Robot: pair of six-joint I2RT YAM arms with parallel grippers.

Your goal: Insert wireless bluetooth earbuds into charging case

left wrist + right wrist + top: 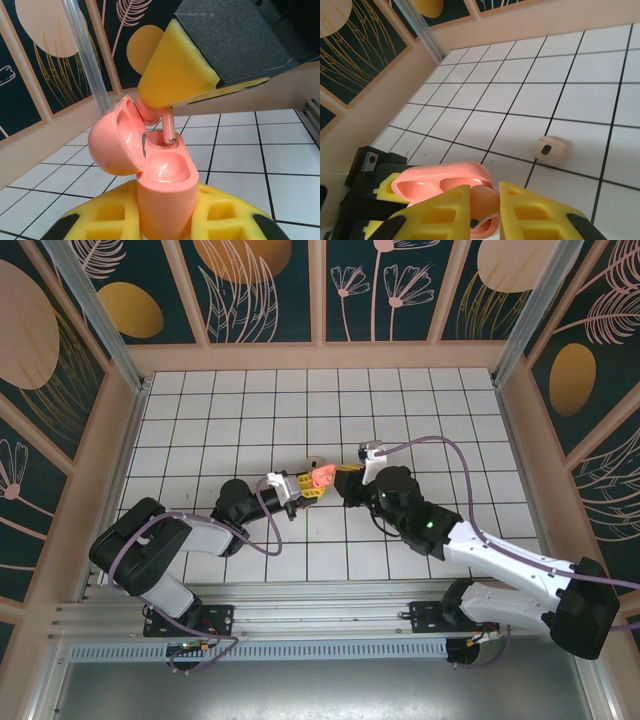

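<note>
left wrist: open pink case (pixel 165 190), pink earbud (pixel 168 125) stem-down at its far well (pixel 158 141)

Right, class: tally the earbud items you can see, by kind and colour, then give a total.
Pink charging case: 1
Pink earbud: 1
Beige earbud: 1
Total: 3

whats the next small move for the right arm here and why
Probably ease the right gripper down along the stem's line: its pink earbud has its stem tip at a socket of the open pink charging case, which the left gripper holds.
</note>
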